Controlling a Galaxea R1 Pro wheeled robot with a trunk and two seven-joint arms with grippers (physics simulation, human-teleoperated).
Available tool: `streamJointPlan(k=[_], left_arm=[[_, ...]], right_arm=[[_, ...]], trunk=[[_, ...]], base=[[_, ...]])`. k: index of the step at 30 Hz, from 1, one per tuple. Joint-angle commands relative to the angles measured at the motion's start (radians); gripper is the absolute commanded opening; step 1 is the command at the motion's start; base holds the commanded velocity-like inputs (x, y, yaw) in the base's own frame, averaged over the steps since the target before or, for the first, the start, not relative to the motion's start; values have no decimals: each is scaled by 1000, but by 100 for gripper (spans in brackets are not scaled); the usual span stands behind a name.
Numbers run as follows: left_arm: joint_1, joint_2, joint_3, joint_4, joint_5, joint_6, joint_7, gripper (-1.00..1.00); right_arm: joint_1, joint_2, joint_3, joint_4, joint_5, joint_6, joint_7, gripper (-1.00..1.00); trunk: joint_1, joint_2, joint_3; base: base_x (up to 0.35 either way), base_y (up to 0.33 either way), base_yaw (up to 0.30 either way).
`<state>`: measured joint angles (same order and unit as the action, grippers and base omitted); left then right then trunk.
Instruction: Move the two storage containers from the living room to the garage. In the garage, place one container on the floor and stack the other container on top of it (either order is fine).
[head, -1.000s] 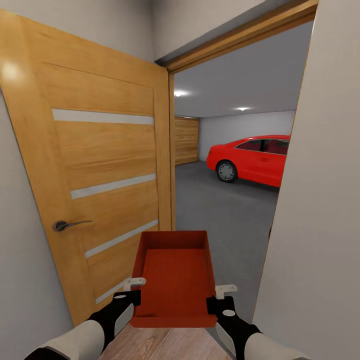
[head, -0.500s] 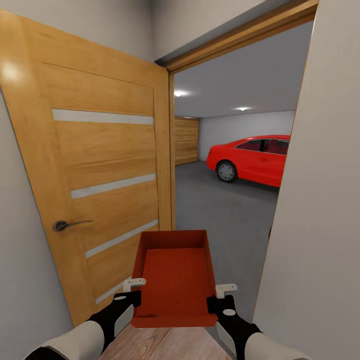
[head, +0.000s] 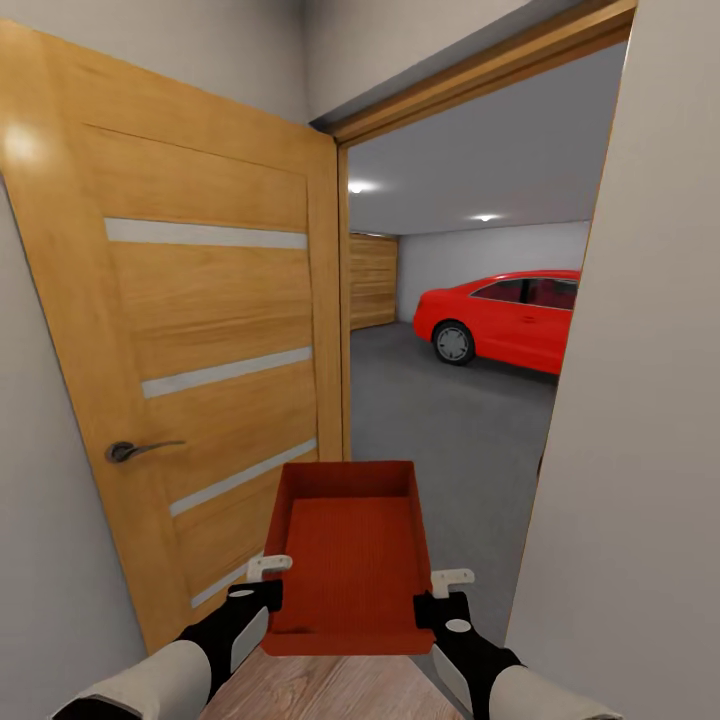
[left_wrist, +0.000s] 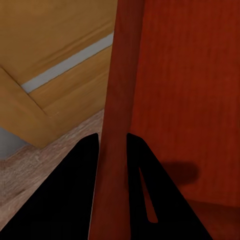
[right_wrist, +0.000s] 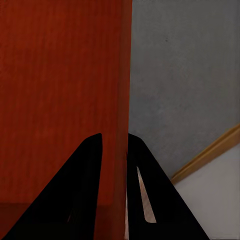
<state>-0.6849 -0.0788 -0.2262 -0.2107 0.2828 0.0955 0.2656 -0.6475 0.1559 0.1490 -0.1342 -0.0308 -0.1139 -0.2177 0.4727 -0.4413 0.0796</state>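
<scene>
Head view has the orange-red bin (head: 350, 550) carried in front of the open wooden door (head: 190, 350), short of the grey garage floor (head: 440, 420). Left claw (head: 258, 590) pinches its left wall, right claw (head: 445, 598) its right wall, each closed on the thin rim. It looks stiff, light, smooth-sided; holding opposite walls should keep it level. Nothing lies inside it
</scene>
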Motion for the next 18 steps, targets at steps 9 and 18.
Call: streamJointPlan(k=[9,18], left_arm=[[-1,15,30,-5,-20,-17,12,-100],[-1,16,30,-4,-20,-18,12,-100]], right_arm=[[0,1,-15,2,-11,-4,0,-100],[0,2,-15,2,-11,2,-5,-100]], trunk=[[0,-1,0],[0,-1,0]], base=[[0,0,0],[0,0,-14]])
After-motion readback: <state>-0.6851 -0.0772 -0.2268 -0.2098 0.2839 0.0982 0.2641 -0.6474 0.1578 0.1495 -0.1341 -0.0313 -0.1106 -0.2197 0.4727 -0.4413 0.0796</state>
